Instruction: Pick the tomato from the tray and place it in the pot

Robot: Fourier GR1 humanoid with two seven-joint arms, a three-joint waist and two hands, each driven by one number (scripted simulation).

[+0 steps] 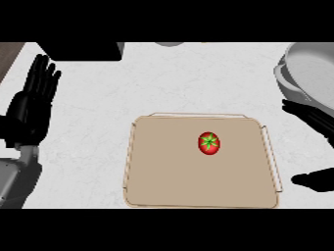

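Tomato (208, 143) lies on the tray (162, 182), right of centre, untouched. Our right hand (325, 128) hovers just beside the tray's right rim, fingers spread, empty; our left hand (31, 105) rests open at left. Reach step, we judge: next, close round the tomato, then lift to the pot (321, 68).

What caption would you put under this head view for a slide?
A tomato on the tray, pot at upper right; open right hand beside the tray, open left hand resting at left.
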